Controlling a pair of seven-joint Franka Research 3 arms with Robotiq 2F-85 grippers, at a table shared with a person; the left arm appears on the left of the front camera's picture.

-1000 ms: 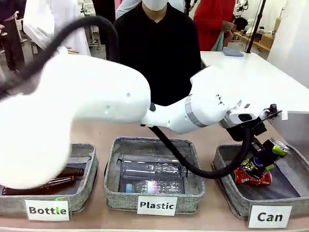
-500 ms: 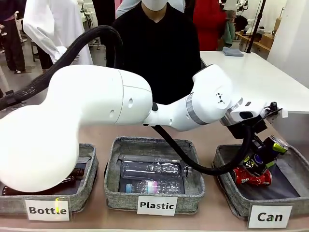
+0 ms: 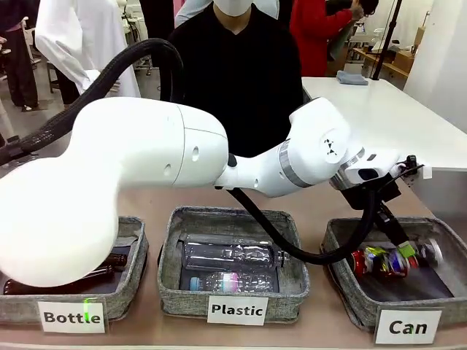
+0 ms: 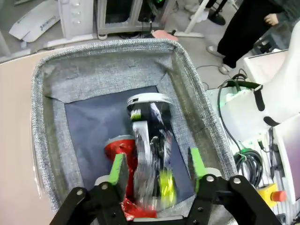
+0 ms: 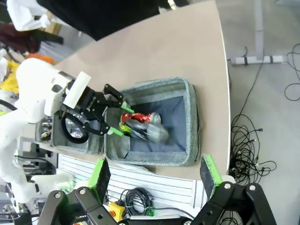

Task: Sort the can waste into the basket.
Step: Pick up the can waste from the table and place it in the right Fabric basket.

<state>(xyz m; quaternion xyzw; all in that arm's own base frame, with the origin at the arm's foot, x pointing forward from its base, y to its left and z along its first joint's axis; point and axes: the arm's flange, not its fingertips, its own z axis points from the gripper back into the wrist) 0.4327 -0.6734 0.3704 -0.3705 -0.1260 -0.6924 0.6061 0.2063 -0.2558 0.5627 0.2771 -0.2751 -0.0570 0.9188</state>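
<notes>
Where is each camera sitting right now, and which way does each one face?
Front view: fixed on the robot's side, facing the person across the table; left arm reaches to the Can basket, left end effector open.
Left wrist view: looks down into that basket at the black can and red can between its fingers.
Right wrist view: high above, looking down; right end effector open, left arm farther off.
All three views share the basket with both cans.

Basket (image 4: 197, 112) coarse woven cloth; black can (image 4: 151, 140) glossy metal
</notes>
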